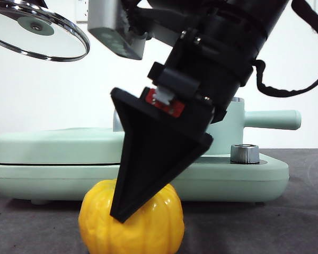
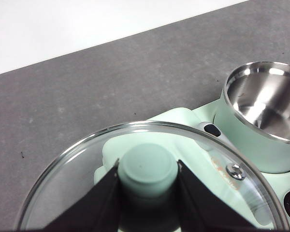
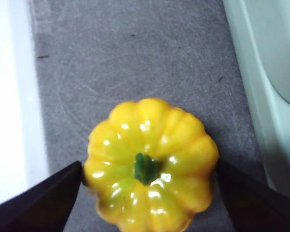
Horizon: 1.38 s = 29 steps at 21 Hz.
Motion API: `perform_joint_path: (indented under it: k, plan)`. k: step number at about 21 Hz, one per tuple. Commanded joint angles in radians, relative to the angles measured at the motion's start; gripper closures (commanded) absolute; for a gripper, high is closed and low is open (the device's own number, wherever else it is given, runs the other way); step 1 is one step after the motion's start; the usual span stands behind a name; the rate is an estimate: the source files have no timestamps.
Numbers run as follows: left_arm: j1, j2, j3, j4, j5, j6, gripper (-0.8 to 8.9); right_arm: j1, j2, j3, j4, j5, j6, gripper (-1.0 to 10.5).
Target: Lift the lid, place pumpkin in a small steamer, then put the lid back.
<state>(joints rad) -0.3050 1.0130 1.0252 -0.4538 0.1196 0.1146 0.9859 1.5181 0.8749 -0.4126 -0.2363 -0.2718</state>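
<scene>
pumpkin (image 3: 150, 166): glossy yellow-orange, ribbed, white glints; short dark green stem, greenish tint around it
lid (image 2: 150, 179): clear glass, shiny steel rim; mint-green knob on top, silver screw in a pale green disc on the underside
small steamer (image 2: 263, 113): mint-green wall, polished steel inside and rim; long mint-green side handle
flat appliance (image 1: 53, 159): pale mint-green base and cover, one silver knob in sight, small black oval mark near the pot
bench (image 2: 111, 92): dark grey, finely speckled, a few darker flecks
left claw (image 2: 147, 181): matte black jaws
right claw (image 3: 150, 169): matte black jaws, small red part at the jaw base
wall: plain white
</scene>
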Motion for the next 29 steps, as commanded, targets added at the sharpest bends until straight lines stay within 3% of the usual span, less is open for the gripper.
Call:
perform_joint_path:
  k: [1, 19, 29]
  plan:
    - [-0.002, -0.005, 0.018, 0.027, 0.002, -0.003, 7.99, 0.014, 0.038, 0.006, -0.009, 0.002, 0.019, 5.1]
    - [-0.002, -0.005, 0.018, 0.027, 0.002, -0.002, 7.99, 0.012, -0.049, 0.011, -0.16, 0.002, 0.2, 5.6]
    - [-0.002, -0.005, 0.018, 0.031, 0.002, 0.006, 7.99, -0.025, -0.221, 0.118, -0.41, 0.018, 0.425, 5.9]
